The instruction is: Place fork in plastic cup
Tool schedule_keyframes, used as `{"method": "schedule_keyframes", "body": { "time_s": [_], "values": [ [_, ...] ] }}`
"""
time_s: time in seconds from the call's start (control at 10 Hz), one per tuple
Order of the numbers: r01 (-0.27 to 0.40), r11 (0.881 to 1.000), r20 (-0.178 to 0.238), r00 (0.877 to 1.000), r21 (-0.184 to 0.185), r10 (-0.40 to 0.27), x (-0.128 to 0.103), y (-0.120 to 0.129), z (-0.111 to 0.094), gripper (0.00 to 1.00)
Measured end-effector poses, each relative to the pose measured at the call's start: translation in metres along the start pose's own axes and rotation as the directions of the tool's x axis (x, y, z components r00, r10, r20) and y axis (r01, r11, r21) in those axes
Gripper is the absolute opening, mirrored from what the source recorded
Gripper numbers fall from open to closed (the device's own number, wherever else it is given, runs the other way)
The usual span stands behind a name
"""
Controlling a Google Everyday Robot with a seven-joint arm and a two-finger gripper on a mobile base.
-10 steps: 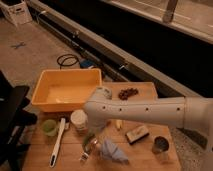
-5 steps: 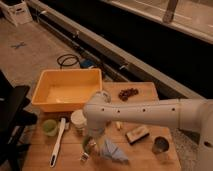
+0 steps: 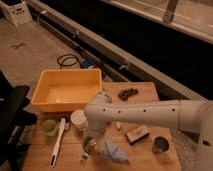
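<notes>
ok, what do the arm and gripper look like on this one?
The arm: smooth cream-white tubular links with a rounded bulbous joint; small dark dots but no cables show. The gripper: a darker greyish end piece under that joint, low over the front of the wooden table, beside the crumpled blue cloth.

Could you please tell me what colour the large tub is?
The tub is yellow, in the camera view; the gripper hangs near the table's front edge.

Behind the wooden table [image 3: 147,92], a grey speckled floor [image 3: 35,55] is seen, and a long pale ledge [image 3: 125,62] is placed under dark panels [image 3: 130,30].
</notes>
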Motion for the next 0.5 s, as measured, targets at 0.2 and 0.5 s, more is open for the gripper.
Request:
{"method": "schedule_keyframes", "body": {
  "time_s": [0.2, 0.5],
  "values": [
    [-0.022, 1.0, 0.03, 0.999, 0.006, 0.022, -0.003, 0.005, 0.009, 0.68],
    [-0.047, 0.999, 0.057, 0.997, 0.012, 0.046, -0.01, 0.008, 0.018, 0.68]
  ]
}}
